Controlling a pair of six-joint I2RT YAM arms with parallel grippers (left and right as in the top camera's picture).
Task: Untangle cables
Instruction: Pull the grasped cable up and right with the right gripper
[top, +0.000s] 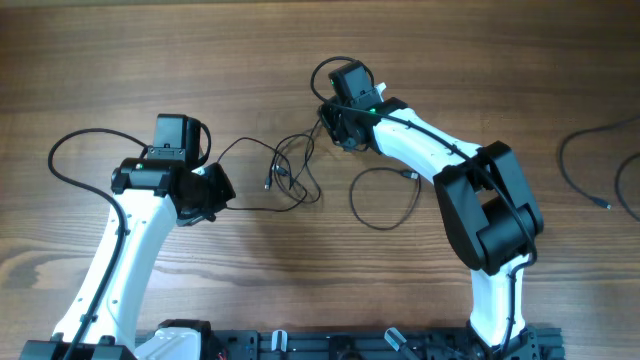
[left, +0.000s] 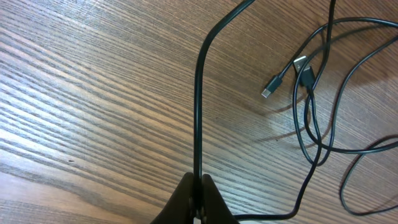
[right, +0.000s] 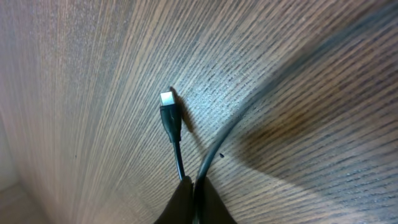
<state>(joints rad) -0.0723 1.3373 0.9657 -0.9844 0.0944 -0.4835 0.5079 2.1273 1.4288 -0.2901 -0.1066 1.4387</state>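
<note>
Thin black cables (top: 291, 172) lie in a loose tangle on the wooden table between my two grippers. My left gripper (top: 219, 192) is shut on one strand (left: 199, 106) that runs away from the jaws (left: 199, 190) toward the tangle, where two silvery plug ends (left: 268, 93) (left: 301, 63) lie. My right gripper (top: 336, 134) sits at the tangle's upper right and is shut (right: 195, 190) on a cable strand (right: 225, 142). A short end with a silvery plug (right: 166, 99) sticks out beside those jaws.
A separate black cable loop (top: 383, 203) with a small plug lies under the right arm's forearm. More black cables (top: 598, 172) lie at the table's far right edge. Thicker black arm wiring (top: 75, 150) loops left of the left arm.
</note>
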